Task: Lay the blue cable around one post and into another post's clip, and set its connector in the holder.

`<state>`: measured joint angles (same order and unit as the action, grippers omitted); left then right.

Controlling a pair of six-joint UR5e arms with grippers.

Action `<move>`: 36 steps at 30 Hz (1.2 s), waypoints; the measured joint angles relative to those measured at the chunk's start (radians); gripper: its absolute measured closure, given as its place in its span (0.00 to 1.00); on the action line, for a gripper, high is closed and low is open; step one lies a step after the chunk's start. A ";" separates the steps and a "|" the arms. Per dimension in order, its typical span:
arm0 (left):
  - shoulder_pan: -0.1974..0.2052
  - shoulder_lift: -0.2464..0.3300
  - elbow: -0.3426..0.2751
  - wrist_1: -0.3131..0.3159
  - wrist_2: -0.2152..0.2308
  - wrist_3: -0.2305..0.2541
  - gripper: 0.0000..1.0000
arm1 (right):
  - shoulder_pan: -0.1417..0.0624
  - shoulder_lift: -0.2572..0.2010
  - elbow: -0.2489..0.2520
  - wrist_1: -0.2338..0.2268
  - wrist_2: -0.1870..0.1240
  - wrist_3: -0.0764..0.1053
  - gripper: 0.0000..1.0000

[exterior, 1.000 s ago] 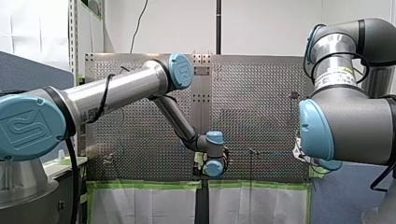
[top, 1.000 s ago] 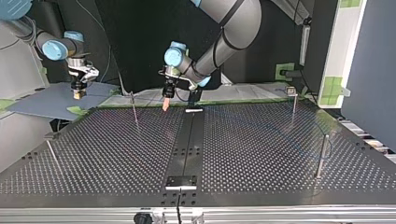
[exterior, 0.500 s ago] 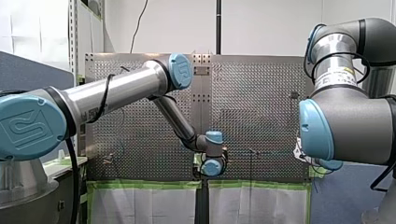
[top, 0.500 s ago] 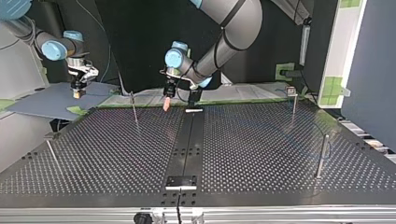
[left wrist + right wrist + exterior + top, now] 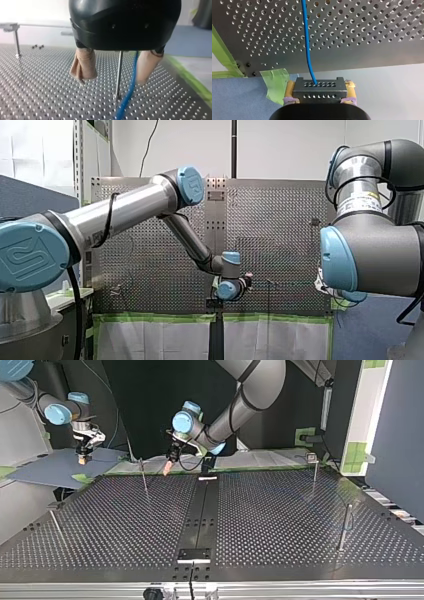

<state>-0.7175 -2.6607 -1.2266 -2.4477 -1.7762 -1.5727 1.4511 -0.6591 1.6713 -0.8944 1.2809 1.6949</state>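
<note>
Perforated table (image 5: pixel 37 100) lies under my left jaws, parted around blue cable (image 5: pixel 127 95) and post (image 5: pixel 118 75); right jaws clamp its connector (image 5: pixel 319 91).

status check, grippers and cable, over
Left gripper open, blue cable passing unclamped between its fingers, post ahead. Right gripper shut on the connector, past the table edge. Nothing seen in the way.
</note>
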 joint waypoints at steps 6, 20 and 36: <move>-0.001 0.058 -0.056 -0.038 0.037 0.038 0.00 | 0.000 0.000 0.000 0.001 0.000 0.005 1.00; 0.016 0.109 -0.160 -0.170 -0.052 0.152 0.00 | -0.001 0.000 0.000 0.007 0.000 0.018 1.00; 0.015 0.111 -0.170 -0.329 -0.165 0.174 0.00 | 0.000 0.000 0.000 0.010 0.000 0.022 1.00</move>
<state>-0.7022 -2.5496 -1.3962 -2.7770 -1.9412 -1.3989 1.4508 -0.6590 1.6715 -0.8843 1.2810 1.7167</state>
